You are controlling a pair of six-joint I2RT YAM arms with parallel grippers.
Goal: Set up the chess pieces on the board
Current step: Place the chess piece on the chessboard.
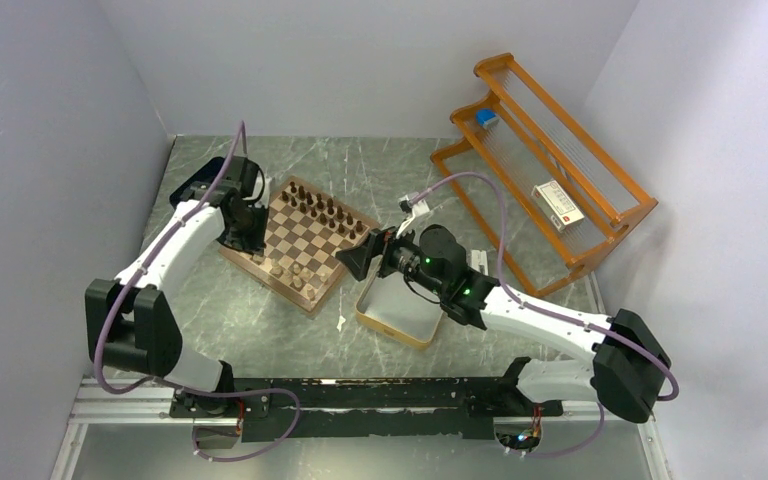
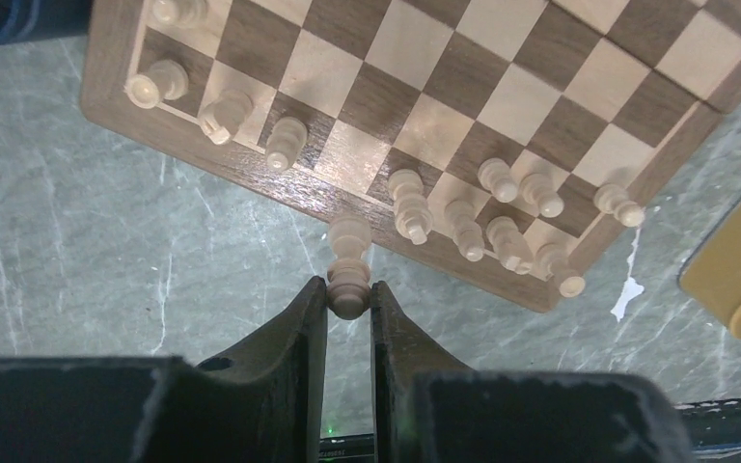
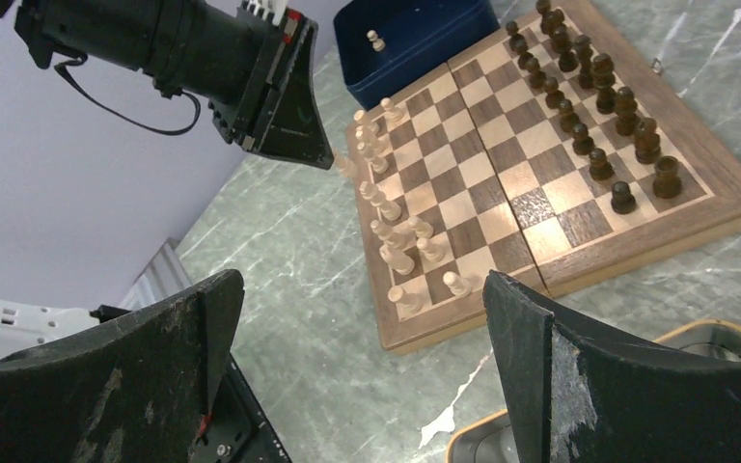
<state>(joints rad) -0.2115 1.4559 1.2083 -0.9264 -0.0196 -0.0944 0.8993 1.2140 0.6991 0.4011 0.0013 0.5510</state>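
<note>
The board (image 1: 267,284) lies left of centre. Dark chess pieces (image 1: 325,208) stand in two rows along its far side, and pale chess pieces (image 1: 295,272) stand along its near side. My left gripper (image 1: 245,240) is shut on a pale chess piece (image 2: 349,287), held upright over the board's near rim (image 2: 106,87), beside several standing pale pieces (image 2: 463,227). My right gripper (image 1: 360,262) is open and empty, above the table between the board and the tin. Its view shows the board's rim (image 3: 463,323), the dark rows (image 3: 589,116) and the pale pieces (image 3: 386,207).
A silver gold-rimmed tin (image 1: 400,310) sits right of the board, under my right arm. A navy tray (image 3: 425,39) holding one pale piece lies past the board's left corner. An orange wire rack (image 1: 550,150) with a small box stands at the far right.
</note>
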